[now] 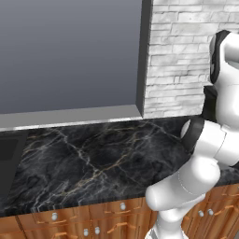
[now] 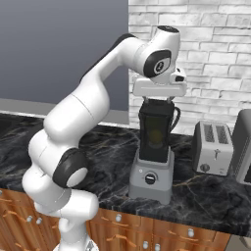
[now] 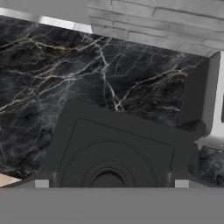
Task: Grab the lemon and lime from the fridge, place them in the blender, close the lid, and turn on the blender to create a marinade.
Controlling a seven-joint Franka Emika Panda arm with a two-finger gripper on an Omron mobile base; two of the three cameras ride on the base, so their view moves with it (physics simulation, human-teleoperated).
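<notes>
Black, white-veined marble forms the counter [image 2: 206,198], nearest to the base above orange wood drawer fronts [image 2: 147,235]. On it stands the blender [image 2: 153,169]: a light grey base with a round black knob [image 2: 151,179] facing forward and a tall smoky-black jar above; a dim yellowish shape shows through the jar wall, probably the lemon [image 2: 156,136], while the lime cannot be made out. The gripper [image 2: 158,101] hangs directly over the jar mouth, fingers pointing down and just above or touching the top. In the hand view the black squarish lid [image 3: 114,151] with its round centre lies directly below the camera; the fingertips are barely visible, so whether the jaws are spread or closed cannot be told. To the right of the blender stands a grey toaster [image 2: 212,148], with another dark appliance [image 2: 242,147] at the frame edge. Behind rise a white brick wall [image 2: 215,49] and a grey panel [image 2: 59,49]. Judged step: closing the lid, apparently at or near completion. The next move likely calls for a clear retreat upward, then a descent to the front knob to switch on.
</notes>
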